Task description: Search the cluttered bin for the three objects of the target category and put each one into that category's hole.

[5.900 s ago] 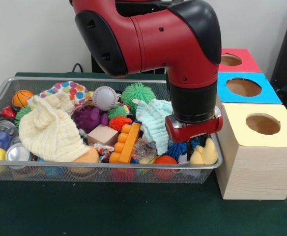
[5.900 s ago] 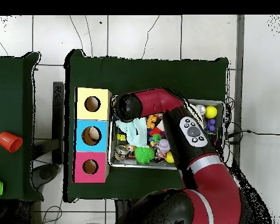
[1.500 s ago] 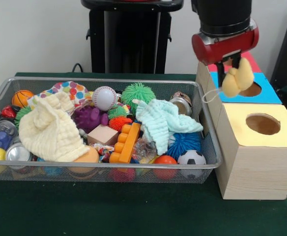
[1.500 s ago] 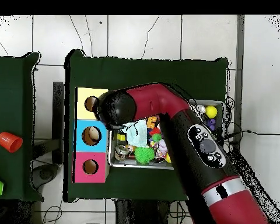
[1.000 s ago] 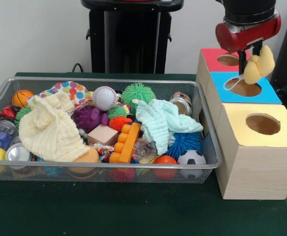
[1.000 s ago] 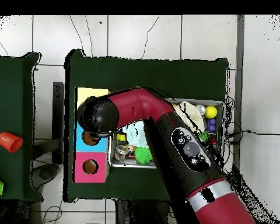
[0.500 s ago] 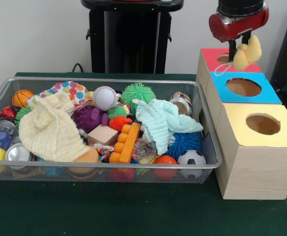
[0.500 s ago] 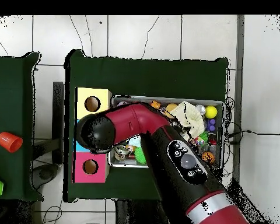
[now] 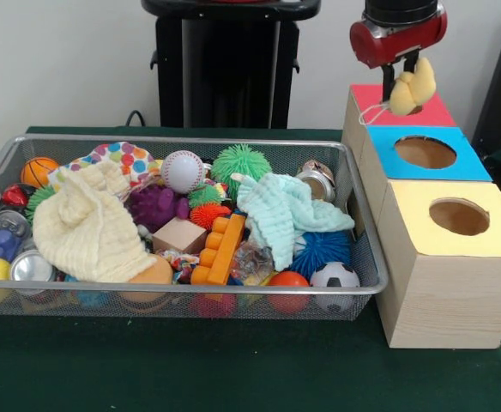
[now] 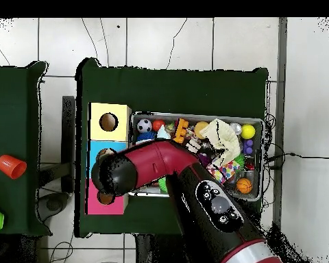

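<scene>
My gripper (image 9: 402, 79) hangs above the red box (image 9: 437, 112), shut on a pale yellow plush toy (image 9: 410, 89) with a white string loop dangling from it. The toy covers most of the red box's hole in the front view. In front of it stand the blue box (image 9: 478, 168) and the yellow box (image 9: 413, 225), each with an open round hole. The wire bin (image 9: 190, 291) of mixed toys sits to their left. From overhead, the arm's wrist (image 10: 116, 174) covers the gripper, between the blue box (image 10: 95, 147) and the red box (image 10: 93, 204).
The bin holds a cream cloth (image 9: 87, 227), a mint cloth (image 9: 280, 210), a baseball (image 9: 183, 170), an orange brick (image 9: 220, 249), a soccer ball (image 9: 335, 275) and spiky balls. A black stand (image 9: 220, 69) rises behind the bin. A red cup (image 10: 11, 166) sits on a side table.
The gripper lifted the yellow plush toy out of the bin's corner, carried it over the blue box, and has now shifted on to above the red box.
</scene>
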Robot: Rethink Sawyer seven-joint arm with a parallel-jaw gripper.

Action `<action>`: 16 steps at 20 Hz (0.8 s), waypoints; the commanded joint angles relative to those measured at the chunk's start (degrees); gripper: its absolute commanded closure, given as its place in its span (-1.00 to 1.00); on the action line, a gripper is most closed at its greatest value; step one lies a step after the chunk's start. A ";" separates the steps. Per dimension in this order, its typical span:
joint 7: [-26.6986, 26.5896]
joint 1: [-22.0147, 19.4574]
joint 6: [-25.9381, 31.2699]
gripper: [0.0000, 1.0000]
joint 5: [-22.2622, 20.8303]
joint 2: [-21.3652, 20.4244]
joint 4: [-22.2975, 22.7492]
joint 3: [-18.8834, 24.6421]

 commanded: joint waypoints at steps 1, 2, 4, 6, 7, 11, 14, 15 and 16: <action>8.33 0.39 -5.39 1.00 -0.30 -1.57 7.77 -3.95; 8.14 0.56 -5.77 1.00 -0.38 -1.60 8.02 -4.15; 7.95 0.93 -6.94 1.00 -0.67 -1.67 8.83 -4.55; 8.19 1.62 -8.14 1.00 -1.15 -1.93 9.84 -5.24; 8.36 2.05 -9.03 1.00 -1.41 -2.00 10.42 -5.64; 9.29 3.94 -11.95 1.00 -1.79 -2.25 12.38 -6.98; 10.43 5.65 -13.72 1.00 -1.01 -2.59 14.13 -7.93; 10.85 6.20 -14.65 1.00 -0.66 -2.82 15.12 -8.09; 11.04 6.71 -14.91 1.00 -0.39 -3.01 15.55 -8.46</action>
